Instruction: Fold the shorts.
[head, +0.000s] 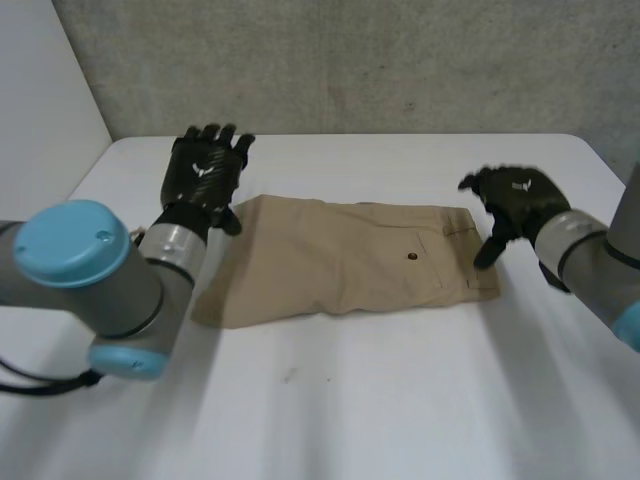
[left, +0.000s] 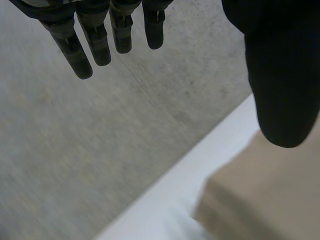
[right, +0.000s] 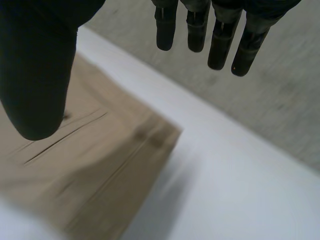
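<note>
Tan shorts (head: 345, 260) lie folded flat in the middle of the white table (head: 400, 400), with a dark button on the back pocket. My left hand (head: 205, 170) hovers open above the shorts' left end, fingers straight and spread. In the left wrist view its fingers (left: 100, 42) and thumb (left: 282, 75) hold nothing, and a corner of the shorts (left: 265, 195) lies below the thumb. My right hand (head: 515, 205) is open over the waistband end at the right. In the right wrist view its thumb (right: 37, 75) stands apart from the fingers (right: 220, 42) above the shorts' corner (right: 100, 165).
A grey wall (head: 350, 60) runs behind the table's far edge. Bare white tabletop stretches in front of the shorts and to both sides.
</note>
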